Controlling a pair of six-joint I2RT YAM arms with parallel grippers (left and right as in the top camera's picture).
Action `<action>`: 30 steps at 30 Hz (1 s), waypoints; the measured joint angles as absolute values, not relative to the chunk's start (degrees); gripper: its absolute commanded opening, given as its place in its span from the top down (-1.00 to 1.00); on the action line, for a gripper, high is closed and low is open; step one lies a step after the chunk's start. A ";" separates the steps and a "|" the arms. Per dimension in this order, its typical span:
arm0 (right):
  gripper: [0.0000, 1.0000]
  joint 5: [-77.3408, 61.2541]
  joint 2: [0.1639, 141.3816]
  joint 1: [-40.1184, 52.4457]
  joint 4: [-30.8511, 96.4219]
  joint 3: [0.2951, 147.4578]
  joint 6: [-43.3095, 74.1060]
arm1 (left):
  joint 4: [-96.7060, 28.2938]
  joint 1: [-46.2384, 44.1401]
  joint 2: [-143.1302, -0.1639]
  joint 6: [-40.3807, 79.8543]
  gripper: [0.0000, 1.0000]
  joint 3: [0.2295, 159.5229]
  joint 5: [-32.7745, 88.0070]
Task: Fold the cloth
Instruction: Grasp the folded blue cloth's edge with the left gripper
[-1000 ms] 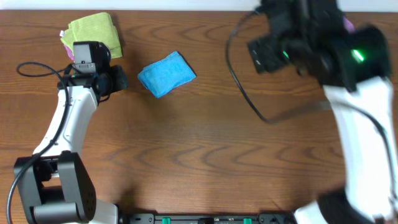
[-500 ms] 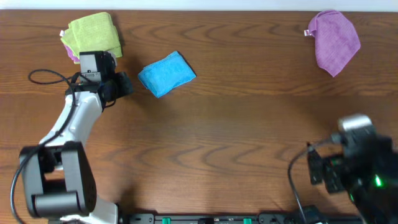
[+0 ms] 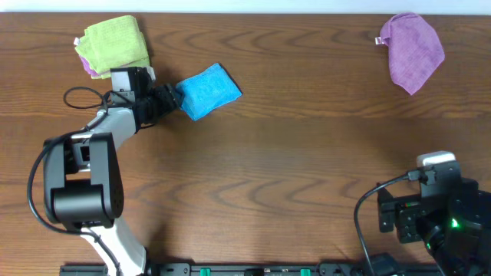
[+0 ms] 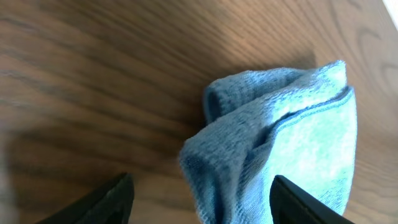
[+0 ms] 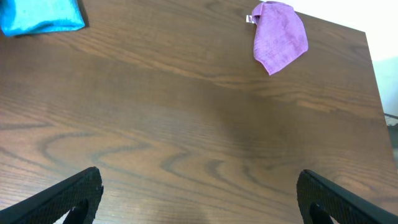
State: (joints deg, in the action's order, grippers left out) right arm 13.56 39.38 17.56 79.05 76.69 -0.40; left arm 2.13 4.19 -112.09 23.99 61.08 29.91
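Note:
The cloth (image 3: 207,90) is a sky-blue bundle, loosely folded, lying on the wooden table left of centre at the back. My left gripper (image 3: 170,98) is at its left end. In the left wrist view the jaws are open, with the cloth (image 4: 280,143) reaching down between the dark fingertips (image 4: 106,202) and its rumpled near edge sitting in the gap of the left gripper (image 4: 202,210). My right arm (image 3: 430,218) is drawn back at the front right. The right gripper (image 5: 205,205) is wide open over bare wood, far from the cloth (image 5: 40,15).
A lime-green folded cloth (image 3: 115,42) lies just behind the left gripper, at the back left. A purple cloth (image 3: 414,50) lies at the back right, also seen as the purple cloth (image 5: 280,37) in the right wrist view. The left arm's cable loops beside it.
The left gripper has slid right to the cloth's end and opened its jaws. The right arm has swung from the back right down to the front right corner.

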 measured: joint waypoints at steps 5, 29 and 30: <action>-0.99 13.56 39.38 17.54 79.02 76.69 0.23 | 6.04 3.11 -113.73 26.68 -0.52 61.14 32.40; -0.98 13.56 39.42 17.54 78.17 76.69 1.98 | 15.35 -3.03 -118.24 28.95 -0.44 62.89 33.04; -0.99 13.56 39.42 17.54 78.17 76.69 2.17 | 15.88 -3.27 -118.50 29.10 -0.42 62.94 32.95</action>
